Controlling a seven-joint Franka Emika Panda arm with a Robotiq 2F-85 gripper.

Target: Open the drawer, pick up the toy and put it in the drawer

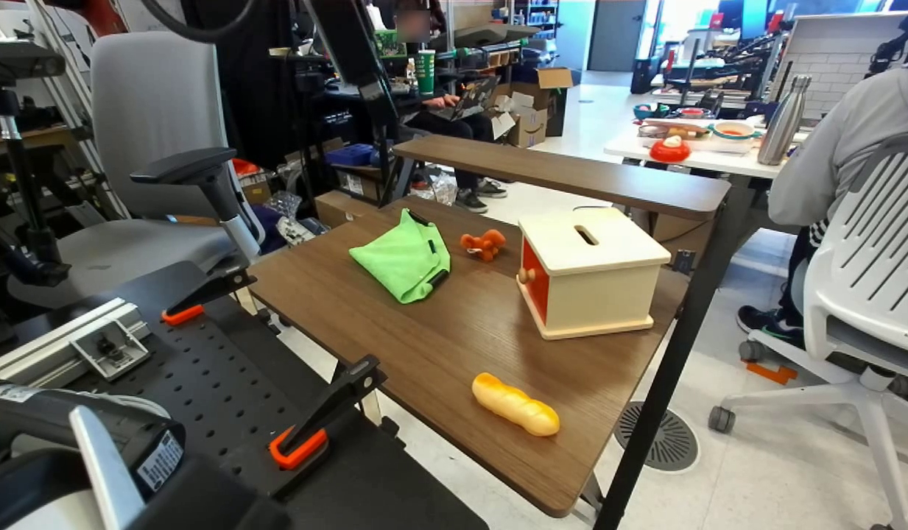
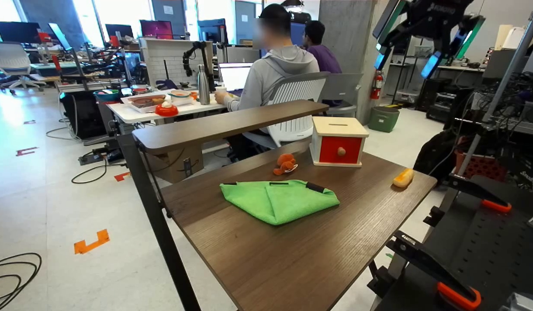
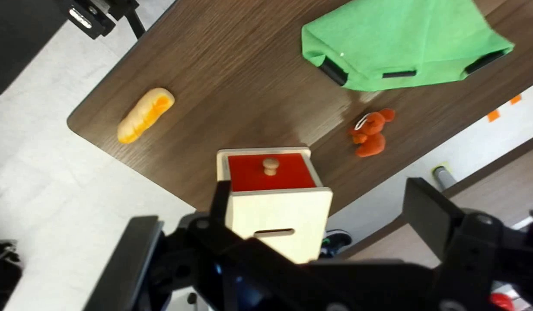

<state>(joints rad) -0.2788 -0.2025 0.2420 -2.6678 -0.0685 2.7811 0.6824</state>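
Drawer [image 2: 330, 150] is sitting closed in the pale wooden box [image 1: 604, 296], knob [image 3: 270, 166] facing out; orange plush toy [image 2: 286, 163] is resting nearby on the brown table [image 2: 318, 250], near the green cloth [image 2: 279, 201]; and up high, the gripper [image 2: 406, 63] is hanging unclenched, jaws spread wide!

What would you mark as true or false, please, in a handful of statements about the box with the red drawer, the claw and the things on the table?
1. The red drawer is closed in its pale box. True.
2. The orange toy rests on top of the box. False: it lies on the table.
3. The box has a slot in its top. True.
4. The yellow bread-shaped piece lies on the green cloth. False: it lies on the table, apart from the cloth.
5. The claw is open, holding nothing. True.
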